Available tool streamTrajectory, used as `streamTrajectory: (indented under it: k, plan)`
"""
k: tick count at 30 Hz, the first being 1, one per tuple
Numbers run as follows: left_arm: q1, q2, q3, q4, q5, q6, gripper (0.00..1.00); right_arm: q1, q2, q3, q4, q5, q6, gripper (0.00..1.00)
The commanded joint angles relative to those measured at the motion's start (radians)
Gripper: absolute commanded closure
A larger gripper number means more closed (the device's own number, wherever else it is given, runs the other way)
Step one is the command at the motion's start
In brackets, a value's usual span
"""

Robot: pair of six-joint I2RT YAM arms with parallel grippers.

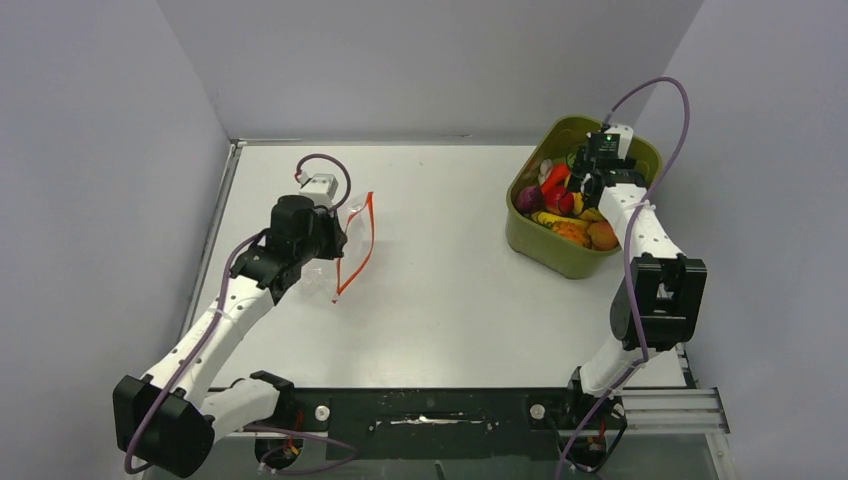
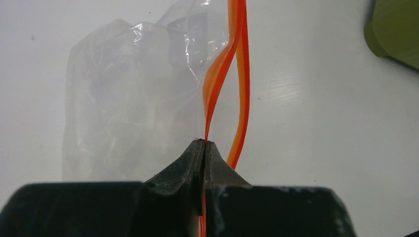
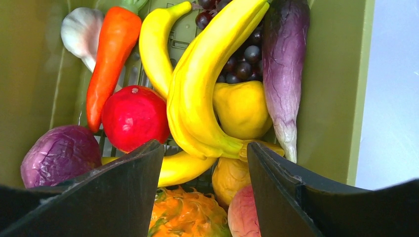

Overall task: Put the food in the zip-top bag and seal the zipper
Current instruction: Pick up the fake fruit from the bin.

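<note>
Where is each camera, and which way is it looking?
Top external: above and behind, looking down at the table; left arm, right arm show.
Left wrist: on the left arm, facing the zip-top bag; left fingers shut on the zipper.
Right wrist: on the right arm, looking into the green bin at the food; right fingers open.
Shared: all three see the bin.

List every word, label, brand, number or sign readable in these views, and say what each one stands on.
None: no view shows any readable text.
The zip-top bag, its zipper, the olive-green bin and the food all carry no print, label or number.
</note>
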Motion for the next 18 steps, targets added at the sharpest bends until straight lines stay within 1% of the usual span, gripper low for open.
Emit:
streamTrajectory:
  k: [1,5,9,13,18]
  plan:
    - [0.061,-0.015,-0.003,0.129,0.243,-0.031,1.0,-0.015,-0.011,-0.002,0.055,-0.02,0.014,0.37]
    - [0.108,-0.03,-0.022,0.167,0.324,-0.047,1.0,-0.029,-0.007,0.002,0.065,-0.048,0.027,0.37]
    - [0.11,-0.036,-0.021,0.157,0.321,-0.045,1.0,-0.034,0.005,-0.001,0.082,-0.066,0.039,0.37]
    - [0.11,-0.045,-0.024,0.155,0.319,-0.04,1.0,-0.04,0.043,0.035,0.067,-0.041,0.043,0.37]
    - [0.111,-0.047,-0.025,0.153,0.315,-0.033,1.0,-0.049,0.111,0.075,0.062,-0.048,0.034,0.41]
